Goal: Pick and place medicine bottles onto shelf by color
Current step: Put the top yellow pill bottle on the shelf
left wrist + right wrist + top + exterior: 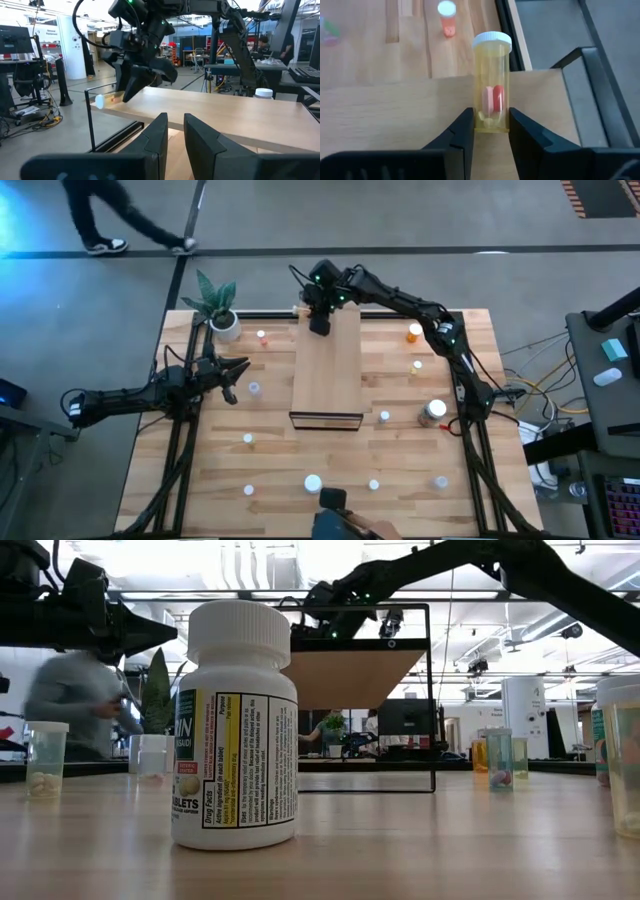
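Right tool (490, 131) pinching yellow bottle (491, 85) on shelf (326, 375), top centre of the high view. Left tool (236, 374) slightly open, hovering left of shelf.

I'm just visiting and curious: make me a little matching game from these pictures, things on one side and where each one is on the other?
Things:
1. yellow bottle
2. potted plant
3. shelf
4. left gripper

Places:
A. middle of the table
B. far left corner of the table
C. between the right gripper's fingers, on the shelf's far end
D. above the table's left side, holding nothing

Pairs: 1-C, 2-B, 3-A, 4-D
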